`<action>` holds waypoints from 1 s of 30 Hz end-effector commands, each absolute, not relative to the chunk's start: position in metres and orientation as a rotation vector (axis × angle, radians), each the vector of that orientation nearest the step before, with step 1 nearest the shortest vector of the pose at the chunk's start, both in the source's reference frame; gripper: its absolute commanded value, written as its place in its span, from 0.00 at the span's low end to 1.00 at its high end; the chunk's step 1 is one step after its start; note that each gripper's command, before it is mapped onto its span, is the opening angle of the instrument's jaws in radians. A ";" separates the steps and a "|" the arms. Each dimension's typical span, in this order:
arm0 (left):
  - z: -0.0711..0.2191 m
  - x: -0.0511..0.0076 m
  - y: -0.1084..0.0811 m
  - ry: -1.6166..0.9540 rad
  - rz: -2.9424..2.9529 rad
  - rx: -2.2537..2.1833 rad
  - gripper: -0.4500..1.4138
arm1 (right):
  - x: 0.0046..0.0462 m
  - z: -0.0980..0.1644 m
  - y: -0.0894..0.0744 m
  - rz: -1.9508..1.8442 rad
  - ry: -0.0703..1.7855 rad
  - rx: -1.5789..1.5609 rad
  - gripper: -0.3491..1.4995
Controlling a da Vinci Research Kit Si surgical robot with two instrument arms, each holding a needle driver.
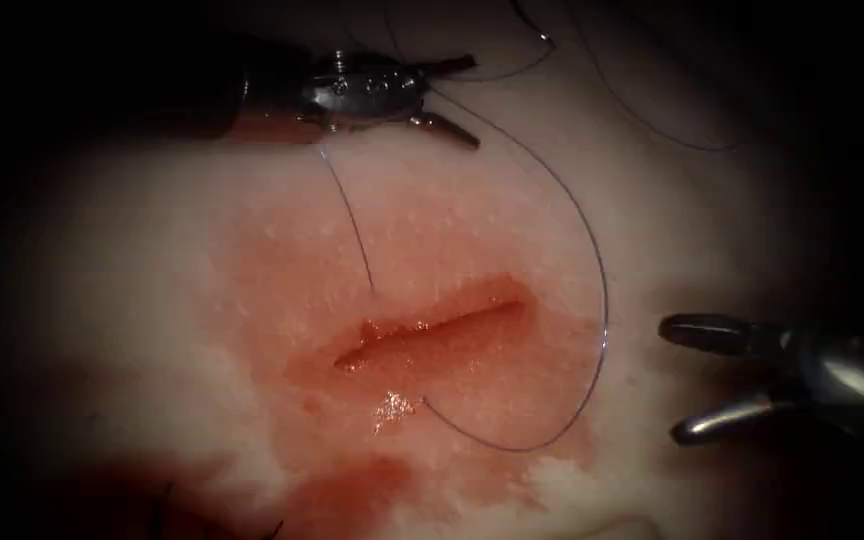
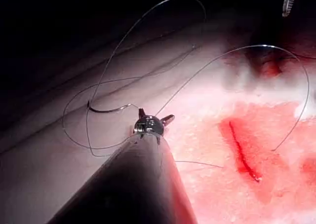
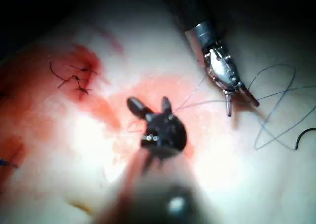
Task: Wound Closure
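Note:
The cut lies across the reddened tissue. My left tool hangs behind the cut with its jaws open, and thread runs out from between them. That thread sweeps in a wide loop right of the cut and enters the tissue in front of it. A second strand drops from the left tool into the tissue just behind the cut. My right tool sits right of the cut, jaws open and holding nothing. The curved needle lies free on the tissue beyond the left tool, held by neither tool.
Red fluid pools in front of the cut. Loose coils of thread lie around the needle. An older stitch with cut dark thread ends sits on a red patch, away from my right tool.

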State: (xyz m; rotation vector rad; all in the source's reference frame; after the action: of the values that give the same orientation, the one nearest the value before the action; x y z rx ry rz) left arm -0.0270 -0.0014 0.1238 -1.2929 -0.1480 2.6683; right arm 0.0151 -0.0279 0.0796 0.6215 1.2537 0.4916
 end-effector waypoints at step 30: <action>0.111 -0.0243 -0.001 -0.019 2.704 -1.274 0.00 | 0.0215 0.090 -0.026 0.510 1.224 0.484 0.00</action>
State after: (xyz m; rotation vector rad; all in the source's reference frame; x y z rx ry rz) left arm -0.0241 -0.0019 0.1107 -1.2711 -0.0231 2.7019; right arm 0.0215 -0.0257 0.0902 0.4856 1.2210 0.5090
